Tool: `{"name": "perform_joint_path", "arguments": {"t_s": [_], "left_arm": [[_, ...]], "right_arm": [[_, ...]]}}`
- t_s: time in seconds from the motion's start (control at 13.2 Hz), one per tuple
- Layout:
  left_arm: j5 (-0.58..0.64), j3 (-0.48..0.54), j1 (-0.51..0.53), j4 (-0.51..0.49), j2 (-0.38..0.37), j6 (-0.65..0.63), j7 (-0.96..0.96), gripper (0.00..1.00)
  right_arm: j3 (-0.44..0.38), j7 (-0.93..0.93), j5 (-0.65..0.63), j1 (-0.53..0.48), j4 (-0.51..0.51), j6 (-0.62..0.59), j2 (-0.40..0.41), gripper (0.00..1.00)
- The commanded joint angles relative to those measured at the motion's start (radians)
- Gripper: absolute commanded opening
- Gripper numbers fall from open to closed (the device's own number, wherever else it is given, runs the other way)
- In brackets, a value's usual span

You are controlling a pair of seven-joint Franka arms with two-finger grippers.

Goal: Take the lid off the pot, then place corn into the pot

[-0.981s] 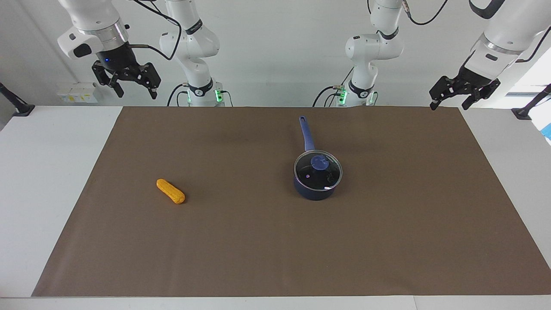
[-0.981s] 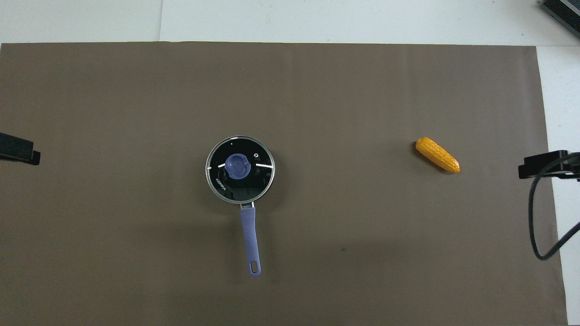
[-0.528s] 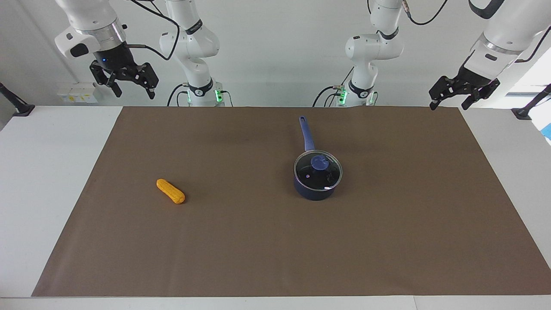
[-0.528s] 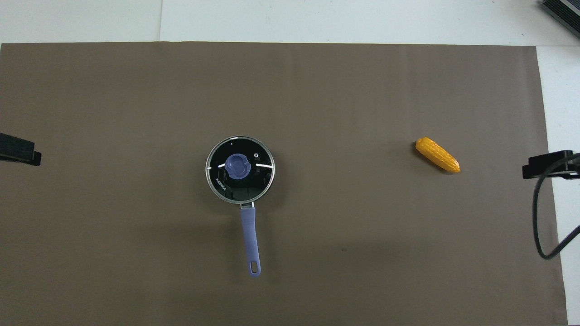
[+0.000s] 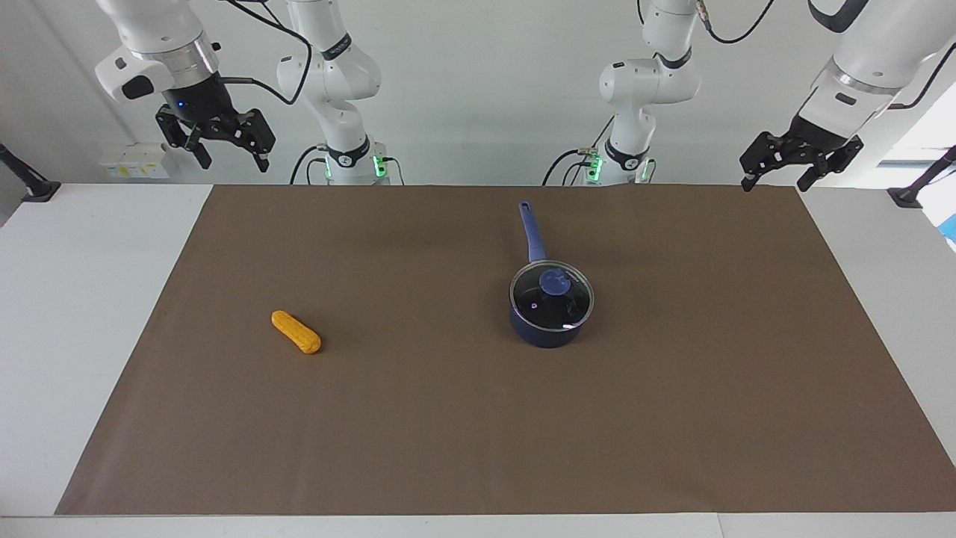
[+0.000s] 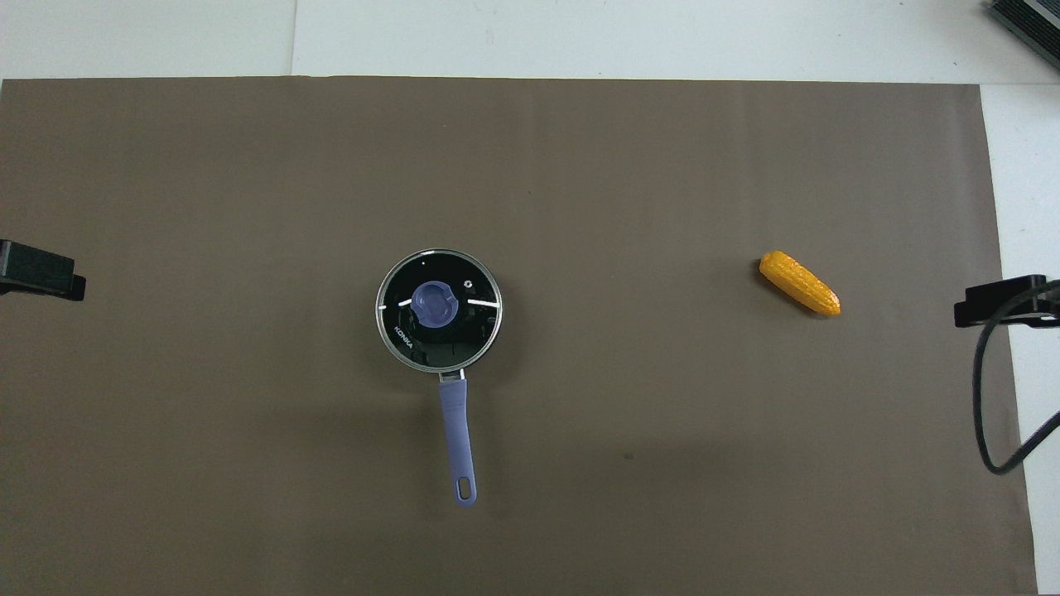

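Observation:
The pot (image 5: 549, 330) stands on the brown mat near the middle, its long blue handle (image 5: 532, 232) pointing toward the robots. The lid (image 5: 571, 302) sits on it, blue knob (image 5: 556, 281) up; it also shows in the overhead view (image 6: 476, 327). The corn (image 5: 296, 332) lies flat on the mat toward the right arm's end, also in the overhead view (image 6: 800, 283). My left gripper (image 5: 774, 185) is open and empty, raised over the mat's edge at the left arm's end. My right gripper (image 5: 233, 163) is open and empty, raised over the mat's edge at the right arm's end.
The brown mat (image 5: 478, 433) covers most of the white table (image 5: 82, 299). A black cable (image 6: 985, 414) hangs from the right arm. Black clamps (image 5: 30, 187) sit at the table's ends. Only the grippers' tips show in the overhead view.
The left gripper has crept slightly inward over the mat. The right gripper shifted slightly outward, then held still. Pot, lid and corn have not moved.

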Motion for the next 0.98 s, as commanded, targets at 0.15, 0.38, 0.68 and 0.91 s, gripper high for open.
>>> {"name": "perform_joint_path", "arguments": {"t_s": [0.15, 0.38, 0.68, 0.91], "left_arm": [[0.019, 0.009, -0.053, -0.021, -0.016, 0.018, -0.013, 1.0], [0.018, 0.009, -0.082, -0.047, -0.013, 0.023, -0.022, 1.0], [0.018, 0.008, -0.147, -0.096, -0.006, 0.06, -0.096, 1.0], [0.016, 0.008, -0.202, -0.154, -0.012, 0.11, -0.186, 1.0]], "right_arm": [[0.001, -0.027, 0.018, -0.015, -0.04, 0.024, -0.03, 1.0], [0.001, -0.028, 0.018, -0.019, -0.044, 0.025, -0.036, 1.0], [0.002, -0.028, 0.018, -0.018, -0.044, 0.031, -0.034, 1.0], [0.002, -0.028, 0.018, -0.018, -0.044, 0.03, -0.036, 1.0]]}}
